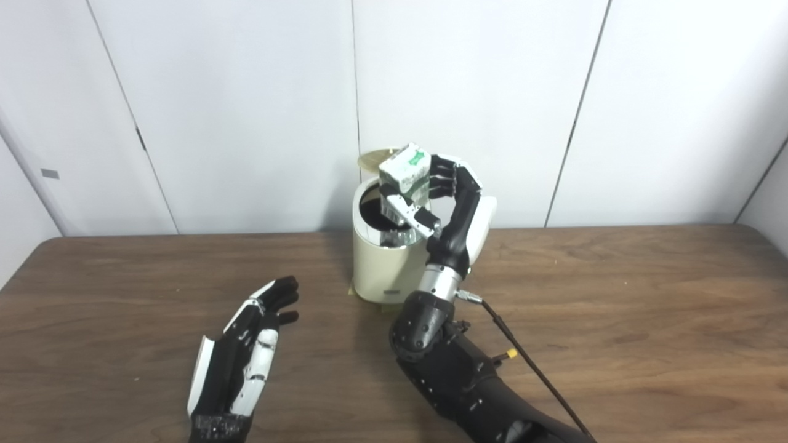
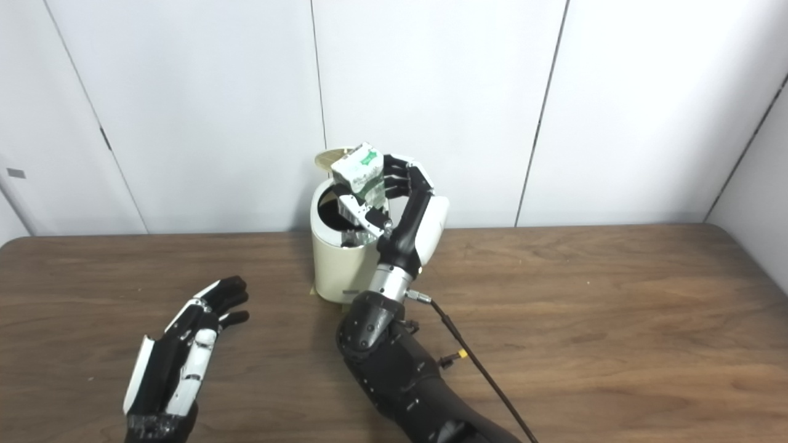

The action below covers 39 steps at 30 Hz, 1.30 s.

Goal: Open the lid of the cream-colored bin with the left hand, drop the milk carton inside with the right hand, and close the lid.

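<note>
- R hand (image 1: 440, 197) clasped milk carton (image 1: 406, 172), tilted over open cream bin (image 1: 385, 264) at 12 o'clock, prob. lined up for drop.
- Lid (image 1: 377, 159) stood up behind the bin's mouth.
- L hand (image 1: 246, 351) at 7 o'clock, released, fingers apart, above tabletop (image 1: 646, 320), prob. waiting to shut lid.

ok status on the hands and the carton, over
Left hand open, idle over table. Right hand shut on milk carton, above open bin. Lid up, mouth clear.

A brown wood-grain table (image 1: 615, 307) spreads under both hands; white wall panels (image 1: 246, 92) with dark seams stand beyond them
</note>
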Available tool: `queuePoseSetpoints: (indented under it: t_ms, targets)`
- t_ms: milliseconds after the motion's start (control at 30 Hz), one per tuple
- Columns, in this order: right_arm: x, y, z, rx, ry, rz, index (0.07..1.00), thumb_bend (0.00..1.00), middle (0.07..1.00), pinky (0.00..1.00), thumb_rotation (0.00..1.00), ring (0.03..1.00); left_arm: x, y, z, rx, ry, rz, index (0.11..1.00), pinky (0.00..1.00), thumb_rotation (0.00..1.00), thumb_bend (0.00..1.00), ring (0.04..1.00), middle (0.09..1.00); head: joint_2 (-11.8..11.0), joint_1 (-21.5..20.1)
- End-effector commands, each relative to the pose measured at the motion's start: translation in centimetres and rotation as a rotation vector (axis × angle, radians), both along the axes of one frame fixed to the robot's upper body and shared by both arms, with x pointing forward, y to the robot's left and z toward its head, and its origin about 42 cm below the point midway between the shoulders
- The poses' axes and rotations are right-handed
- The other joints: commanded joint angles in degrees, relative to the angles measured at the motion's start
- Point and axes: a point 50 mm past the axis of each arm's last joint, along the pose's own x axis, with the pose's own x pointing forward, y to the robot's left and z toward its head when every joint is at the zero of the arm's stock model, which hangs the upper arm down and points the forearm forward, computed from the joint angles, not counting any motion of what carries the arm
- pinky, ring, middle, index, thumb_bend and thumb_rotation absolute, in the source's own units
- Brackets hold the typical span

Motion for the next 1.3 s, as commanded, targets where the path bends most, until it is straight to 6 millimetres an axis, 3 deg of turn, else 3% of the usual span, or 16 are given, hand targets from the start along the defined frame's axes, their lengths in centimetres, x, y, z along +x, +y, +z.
queuePoseSetpoints:
  t_ms: [0, 267, 567, 900, 1267]
  targets:
    - [0.4, 1.5, 3.0, 0.007, -0.106, 0.048, 0.506, 0.51, 0.491, 0.39, 0.0, 0.439, -4.0, -0.5, -1.9, -0.064, 0.086, 0.04, 0.815, 0.77, 0.7, 0.21, 0.835, 0.839, 0.02, 0.1]
    - [0.1, 1.6, 2.4, -0.031, -0.111, 0.042, 0.513, 0.51, 0.491, 0.37, 0.0, 0.432, -4.3, -0.5, -1.9, -0.057, 0.082, 0.041, 0.812, 0.78, 0.72, 0.2, 0.836, 0.839, -0.09, 0.59]
    - [0.1, 1.9, 2.9, -0.051, -0.138, 0.046, 0.501, 0.51, 0.488, 0.42, 0.0, 0.448, -4.6, -0.5, -1.9, -0.06, 0.082, 0.055, 0.804, 0.77, 0.72, 0.19, 0.821, 0.828, -0.24, 1.09]
    - [0.1, 1.9, 1.9, -0.053, -0.092, 0.052, 0.507, 0.51, 0.489, 0.39, 0.0, 0.439, -4.7, -0.5, -2.0, -0.05, 0.085, 0.058, 0.802, 0.76, 0.72, 0.19, 0.817, 0.825, -0.5, 1.05]
    - [0.7, 1.8, 3.1, -0.06, -0.12, 0.068, 0.503, 0.51, 0.493, 0.4, 0.0, 0.444, -4.7, -0.6, -2.2, -0.057, 0.083, 0.062, 0.8, 0.76, 0.69, 0.2, 0.819, 0.826, -1.15, 1.53]
